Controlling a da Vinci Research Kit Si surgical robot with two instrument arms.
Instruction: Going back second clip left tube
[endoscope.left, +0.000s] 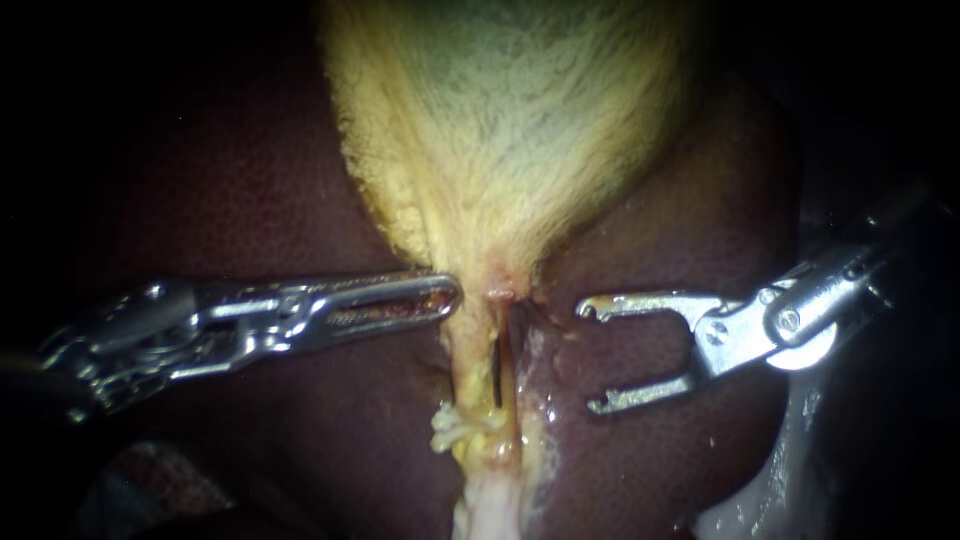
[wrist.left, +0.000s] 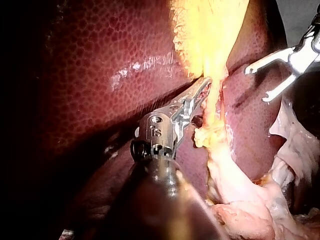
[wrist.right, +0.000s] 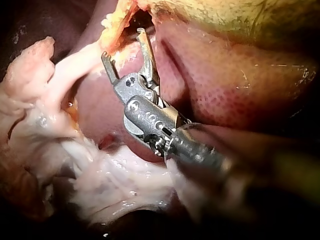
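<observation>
Closest in, my left instrument (endoscope.left: 445, 296) lies level with its jaws together, the tip touching the edge of the gallbladder's narrow neck. I cannot tell whether a fold of tissue is pinched there. My right instrument (endoscope.left: 592, 356) is at about the same depth on the other side. Its two hooked jaws are spread wide, with nothing between them, and they sit clear of the strands.

Just behind the instruments, a dark slit splits the yellow stalk into two strands. I take the one on the left as the left tube (endoscope.left: 472, 365). It runs down from the neck between the two instruments, near the left tip. No clip shows plainly on it, so I cannot confirm the second one is seated.

Since the right jaws are empty and off the tube, the retreat looks well along, with only the pull-away left to do.

Farther back, the gallbladder (endoscope.left: 500, 120) widens upward against the dark liver (endoscope.left: 230, 200).
</observation>
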